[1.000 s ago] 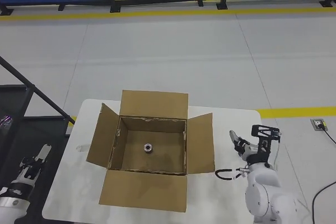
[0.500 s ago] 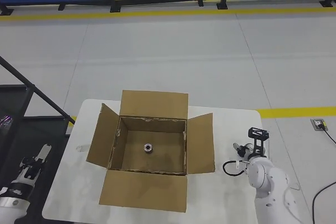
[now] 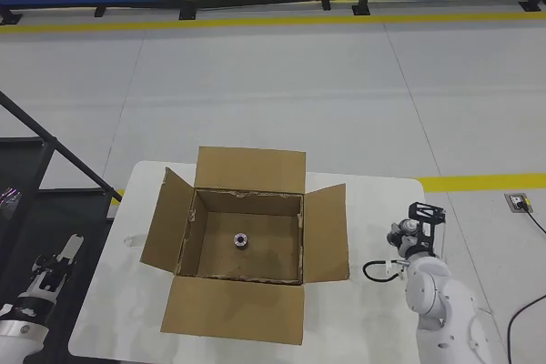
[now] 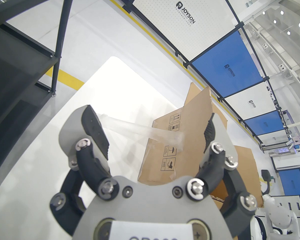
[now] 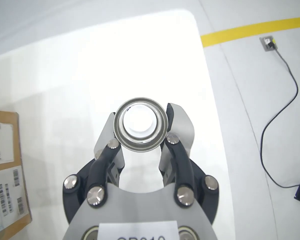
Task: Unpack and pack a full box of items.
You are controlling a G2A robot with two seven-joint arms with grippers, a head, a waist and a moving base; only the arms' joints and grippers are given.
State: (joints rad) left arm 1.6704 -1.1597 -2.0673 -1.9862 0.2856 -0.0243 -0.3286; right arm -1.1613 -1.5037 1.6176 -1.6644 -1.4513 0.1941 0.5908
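The right gripper (image 5: 141,113) has its jaws pinching a round metal piece (image 5: 141,148), one finger on each side of its rim. The piece is seen end-on, so its height is hidden, and I cannot tell whether the white centre is a cap or the table (image 3: 382,196) showing through. In the top view this gripper (image 3: 408,232) points mostly sideways over the table's bare strip at about 3 o'clock from the cardboard box (image 3: 250,168), well apart from the box's nearest flap. A black cable loop (image 3: 373,271) hangs just beside the wrist.

The left gripper (image 4: 150,121) has its jaws spread wide. A clear strip (image 4: 140,129) sticks out from the box over the table, beyond the jaws; whether it is tape or film is hard to make out. In the top view this gripper (image 3: 65,250) sits off the table at about 8 o'clock from the box, pointing up the picture and a little right, past the box, with the arm cut off by the lower edge.

The box stands open at the table's middle, all four flaps folded outward. A second small metal piece (image 3: 240,240) lies on its floor, too small to make out.
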